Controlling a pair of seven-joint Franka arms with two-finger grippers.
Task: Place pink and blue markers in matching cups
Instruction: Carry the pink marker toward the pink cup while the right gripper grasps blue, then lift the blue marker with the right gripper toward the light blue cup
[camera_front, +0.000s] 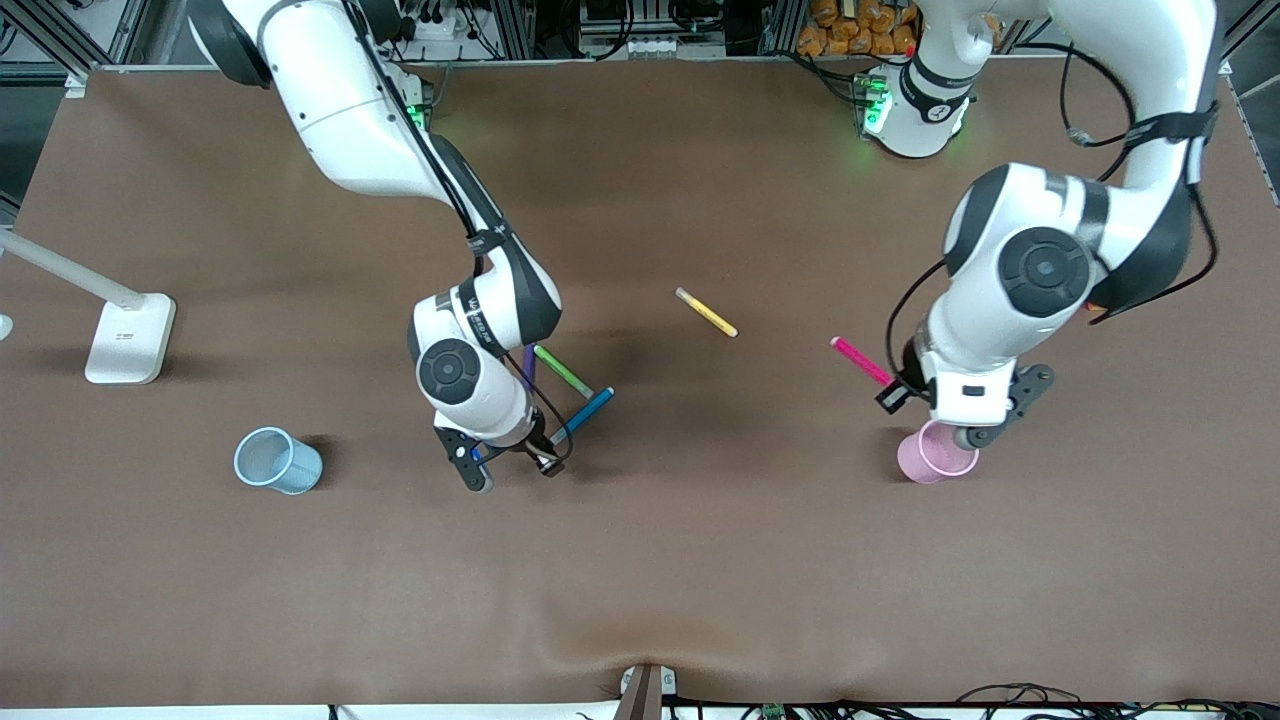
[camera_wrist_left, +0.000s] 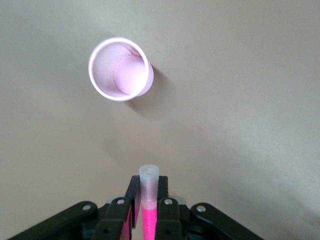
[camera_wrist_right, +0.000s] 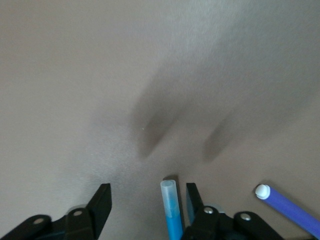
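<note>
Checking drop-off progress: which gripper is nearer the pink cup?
Left. The left gripper, holding the pink marker, is high above the table, not yet over the pink cup; the right gripper is around the blue marker.

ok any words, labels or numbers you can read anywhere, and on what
None can be read for certain.
Lettering on the right arm's wrist band: too small to read.
Red mark on the white lamp base: too small to read.
Pink marker, blue marker, pink cup, blue cup: no text visible.
</note>
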